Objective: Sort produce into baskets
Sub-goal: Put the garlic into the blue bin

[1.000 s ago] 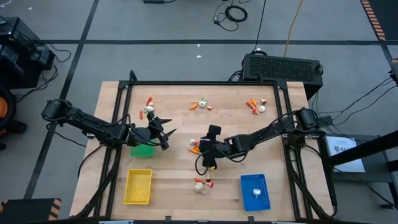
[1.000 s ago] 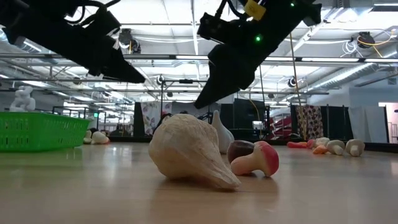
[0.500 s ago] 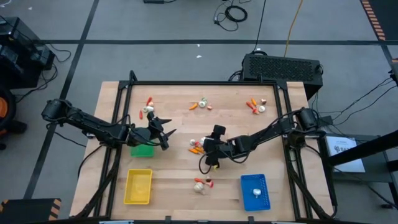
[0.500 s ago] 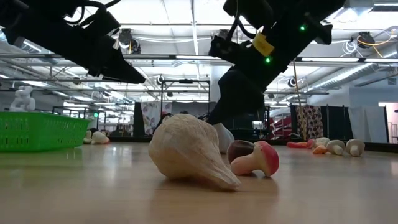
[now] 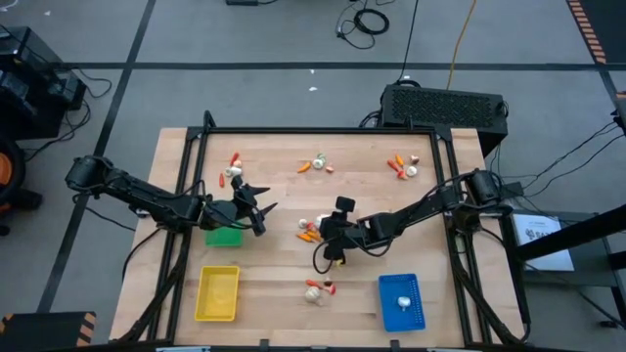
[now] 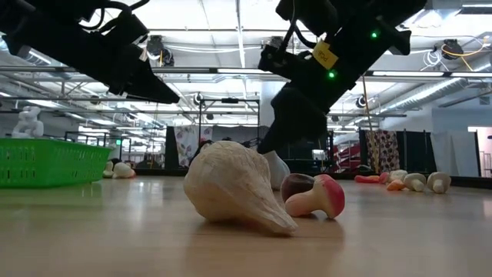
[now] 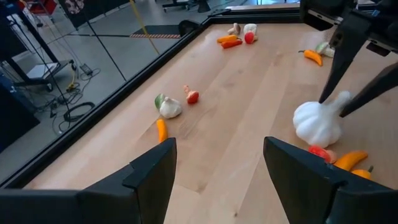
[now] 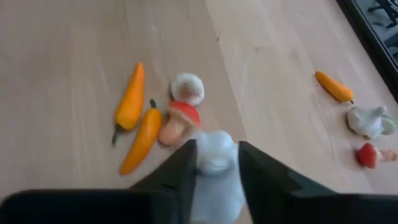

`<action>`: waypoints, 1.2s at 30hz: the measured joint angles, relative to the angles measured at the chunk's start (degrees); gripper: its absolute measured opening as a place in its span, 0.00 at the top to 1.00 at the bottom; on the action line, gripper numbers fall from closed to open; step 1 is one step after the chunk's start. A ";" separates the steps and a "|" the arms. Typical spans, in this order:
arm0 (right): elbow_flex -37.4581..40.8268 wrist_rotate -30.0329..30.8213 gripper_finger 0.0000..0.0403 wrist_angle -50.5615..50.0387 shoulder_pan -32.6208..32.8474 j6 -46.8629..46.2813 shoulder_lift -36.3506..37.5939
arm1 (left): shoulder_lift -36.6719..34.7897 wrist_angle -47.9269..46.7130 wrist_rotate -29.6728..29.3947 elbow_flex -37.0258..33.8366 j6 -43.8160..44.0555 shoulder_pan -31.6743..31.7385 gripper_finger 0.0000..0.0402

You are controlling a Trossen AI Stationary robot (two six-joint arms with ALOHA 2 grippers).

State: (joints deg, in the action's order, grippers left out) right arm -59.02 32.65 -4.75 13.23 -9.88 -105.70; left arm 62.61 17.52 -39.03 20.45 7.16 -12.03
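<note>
A white garlic bulb (image 7: 316, 126) stands on the wood table (image 5: 274, 264) near its middle, beside two orange peppers (image 8: 134, 121) and a red-capped mushroom (image 8: 177, 121). My right gripper (image 8: 214, 163) is down over the bulb and shut on it. My left gripper (image 5: 262, 201) hangs open and empty above the green basket (image 5: 223, 236), pointing toward the bulb. The yellow basket (image 5: 217, 293) and the blue basket (image 5: 401, 301) sit by the near edge. My right gripper pinches the garlic bulb's narrow upper part (image 7: 339, 101) between its two fingers (image 7: 333, 74), one on each side. The fingers slant down from the table's right side. The bulb stands stem up, its base on the table.
Produce lies in small groups at the far left (image 5: 233, 168), far middle (image 5: 315, 164) and far right (image 5: 401, 166). A big pale bulb (image 6: 231, 188) and a mushroom (image 6: 319, 196) lie near the front edge. A white piece (image 5: 402, 302) lies in the blue basket.
My right gripper has sunk toward the table over the garlic bulb in the middle, then kept still. The bulb and the other produce lie where they were.
</note>
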 joint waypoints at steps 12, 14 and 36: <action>-2.16 -1.56 0.97 -6.95 0.15 -0.16 4.80 | 0.00 0.00 0.00 0.00 -0.05 0.00 0.38; -2.62 -1.51 0.98 -8.65 0.65 -1.17 6.84 | 0.00 0.00 0.00 0.00 -0.35 0.00 0.38; -2.67 -15.67 0.99 -20.38 25.80 -32.44 21.76 | 0.00 4.02 0.04 0.02 -3.45 1.79 0.38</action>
State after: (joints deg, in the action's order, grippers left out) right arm -61.69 16.98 -25.13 39.03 -42.32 -83.94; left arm 62.61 21.54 -38.98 20.47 3.70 -10.24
